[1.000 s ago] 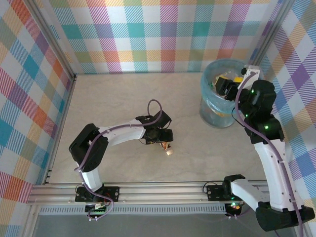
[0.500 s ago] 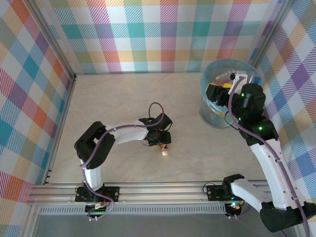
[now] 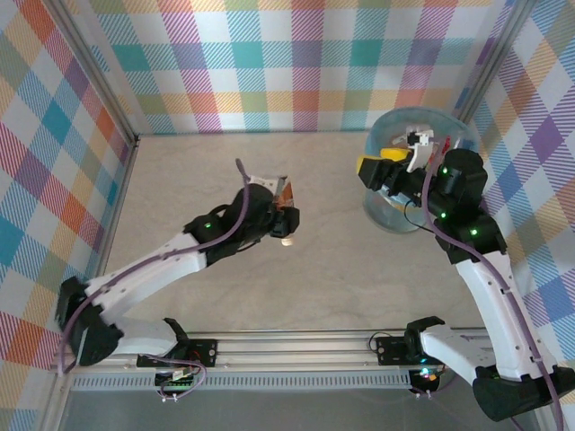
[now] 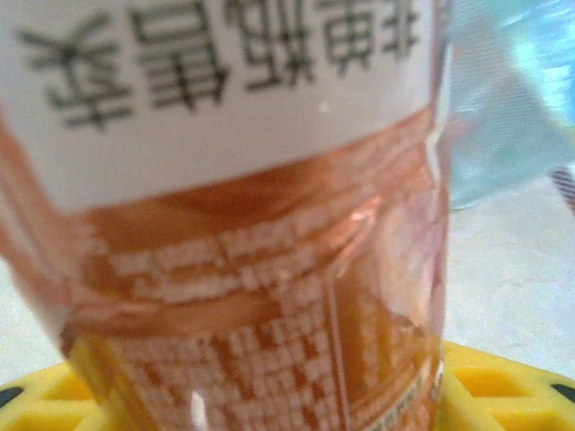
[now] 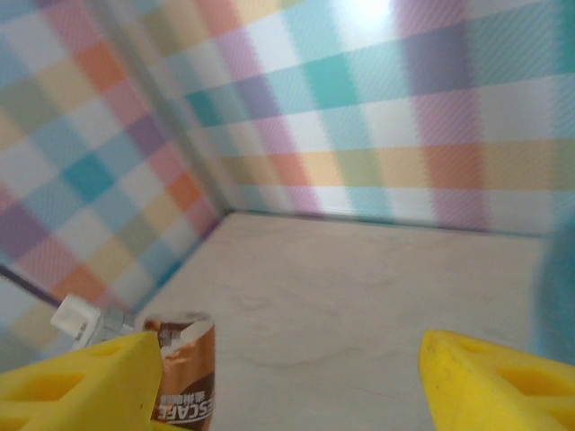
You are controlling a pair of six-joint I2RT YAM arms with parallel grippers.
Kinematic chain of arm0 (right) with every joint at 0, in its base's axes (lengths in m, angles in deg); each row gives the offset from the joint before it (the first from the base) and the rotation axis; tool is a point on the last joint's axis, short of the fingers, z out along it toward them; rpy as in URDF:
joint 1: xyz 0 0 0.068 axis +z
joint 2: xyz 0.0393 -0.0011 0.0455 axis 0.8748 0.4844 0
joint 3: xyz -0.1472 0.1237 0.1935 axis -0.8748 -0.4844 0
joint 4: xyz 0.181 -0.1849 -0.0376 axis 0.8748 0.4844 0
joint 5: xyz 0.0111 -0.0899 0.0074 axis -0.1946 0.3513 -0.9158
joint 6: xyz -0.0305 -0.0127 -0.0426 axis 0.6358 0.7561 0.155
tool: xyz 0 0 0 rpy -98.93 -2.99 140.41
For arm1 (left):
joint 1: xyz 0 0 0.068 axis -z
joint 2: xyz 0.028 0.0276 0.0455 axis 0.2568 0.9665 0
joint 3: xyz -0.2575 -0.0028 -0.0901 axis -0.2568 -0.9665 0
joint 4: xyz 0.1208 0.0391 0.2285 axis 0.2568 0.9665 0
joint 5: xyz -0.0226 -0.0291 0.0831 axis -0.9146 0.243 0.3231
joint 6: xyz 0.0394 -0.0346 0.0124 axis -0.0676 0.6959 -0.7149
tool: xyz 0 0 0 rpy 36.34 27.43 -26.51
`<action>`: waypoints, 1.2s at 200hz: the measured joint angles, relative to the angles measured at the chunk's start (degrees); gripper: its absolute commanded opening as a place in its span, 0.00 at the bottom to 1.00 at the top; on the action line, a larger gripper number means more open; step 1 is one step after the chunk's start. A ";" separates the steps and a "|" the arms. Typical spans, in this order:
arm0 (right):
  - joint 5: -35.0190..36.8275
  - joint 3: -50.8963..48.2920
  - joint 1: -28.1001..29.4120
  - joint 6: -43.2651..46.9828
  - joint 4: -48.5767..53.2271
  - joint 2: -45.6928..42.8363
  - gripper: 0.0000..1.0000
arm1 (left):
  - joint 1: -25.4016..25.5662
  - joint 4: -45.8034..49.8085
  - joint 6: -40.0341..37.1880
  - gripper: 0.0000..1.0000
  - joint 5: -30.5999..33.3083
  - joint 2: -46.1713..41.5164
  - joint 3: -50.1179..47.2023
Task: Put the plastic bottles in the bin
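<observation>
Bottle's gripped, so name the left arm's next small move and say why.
Probably swing the copper-labelled plastic bottle right, toward the round bin lined with a light-blue bag: the left gripper is shut on it, and the bin stands well off to its right, with the open right gripper beside it.

bottle (image 4: 252,269) in the left hand (image 4: 269,400): we see thin plastic film, copper and glossy, with a matt white printed band.
fingers (image 4: 503,386) of the left hand: we read matt yellow plastic, moulded in a lattice.
fingers (image 5: 503,382) of the right hand (image 5: 287,346): the same matt yellow plastic.
bin (image 3: 388,214) beside the right hand: translucent light-blue plastic bag, crinkled, shiny.
worktop (image 3: 359,278) under both hands: pale, matt, faintly veined.
walls (image 3: 269,63): checked, matt; cloth or print, we cannot tell.
rail (image 3: 296,348), well apart from both hands: bare brushed metal.
</observation>
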State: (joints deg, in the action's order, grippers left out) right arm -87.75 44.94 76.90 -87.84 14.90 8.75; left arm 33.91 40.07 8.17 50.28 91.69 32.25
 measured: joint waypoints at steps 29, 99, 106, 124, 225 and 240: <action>-11.85 1.03 1.81 -2.71 -4.57 4.39 0.79 | 0.72 -4.79 -9.75 0.58 -7.54 -9.92 -3.39; -28.11 3.45 12.39 1.27 -4.79 11.15 0.81 | 0.76 -5.79 -19.82 0.55 -24.00 -15.87 -2.54; -29.20 3.67 13.20 1.79 -4.76 11.39 0.81 | 0.79 -5.35 -20.06 0.55 -25.40 -15.52 -2.08; -31.89 3.91 15.02 3.21 -4.74 11.67 0.82 | 0.83 -3.72 -20.68 0.56 -28.30 -14.62 -0.76; -38.40 5.38 19.21 8.98 -1.49 14.86 0.72 | 0.85 -1.68 -21.53 0.56 -35.71 -13.55 1.29; -39.06 5.68 19.37 9.44 -0.72 15.50 0.69 | 0.85 -1.49 -21.53 0.56 -35.95 -13.46 1.29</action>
State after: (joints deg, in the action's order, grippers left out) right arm -126.81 50.62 96.27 -78.40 14.18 24.25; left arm 34.77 38.58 -13.36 14.32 78.23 33.54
